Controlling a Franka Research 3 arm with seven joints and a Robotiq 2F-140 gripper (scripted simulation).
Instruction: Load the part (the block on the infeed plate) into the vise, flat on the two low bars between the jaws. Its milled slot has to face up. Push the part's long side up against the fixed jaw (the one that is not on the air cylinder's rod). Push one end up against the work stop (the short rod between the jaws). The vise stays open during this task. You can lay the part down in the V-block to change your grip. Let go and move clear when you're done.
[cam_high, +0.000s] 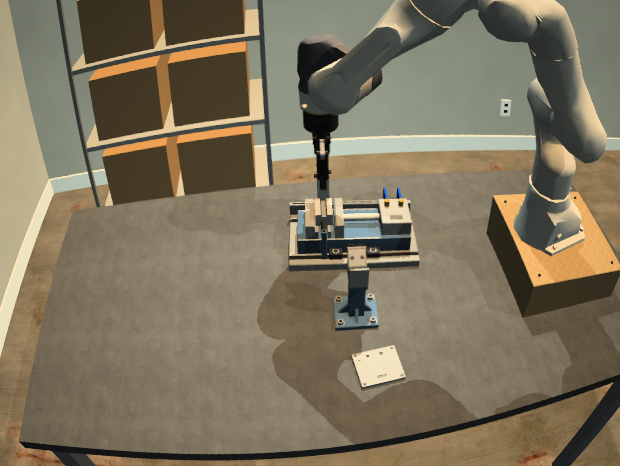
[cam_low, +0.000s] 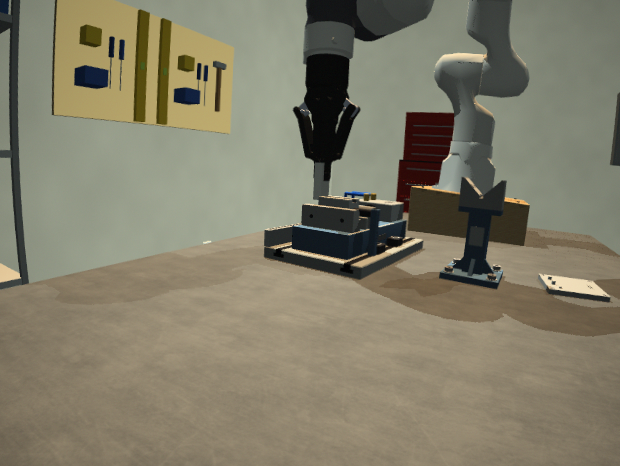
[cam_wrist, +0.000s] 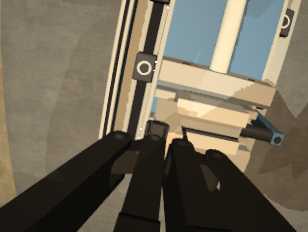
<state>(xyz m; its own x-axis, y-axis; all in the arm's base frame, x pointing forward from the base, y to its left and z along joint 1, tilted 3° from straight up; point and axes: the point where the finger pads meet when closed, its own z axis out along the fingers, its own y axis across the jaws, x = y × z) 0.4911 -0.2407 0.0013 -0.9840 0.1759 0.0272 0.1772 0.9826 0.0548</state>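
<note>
The vise (cam_high: 350, 233) stands mid-table, its jaws open. The pale part (cam_high: 328, 209) sits between the jaws, close to the fixed jaw (cam_high: 311, 212) on the left. The moving jaw (cam_high: 339, 210) is on the cylinder rod (cam_high: 360, 215). I cannot tell which way the part's slot faces. My gripper (cam_high: 323, 186) points straight down, just above the far end of the vise, fingers shut with nothing between them. It also shows in the exterior view (cam_low: 321, 192) and the wrist view (cam_wrist: 167, 136). The work stop rod (cam_wrist: 264, 135) sticks out at the near end. The infeed plate (cam_high: 378, 368) is bare.
The V-block on its blue stand (cam_high: 356, 295) is right in front of the vise. The air cylinder body (cam_high: 394, 212) is at the vise's right end. The robot's base block (cam_high: 556, 250) is at the right. Shelves with boxes (cam_high: 170, 100) stand behind the table.
</note>
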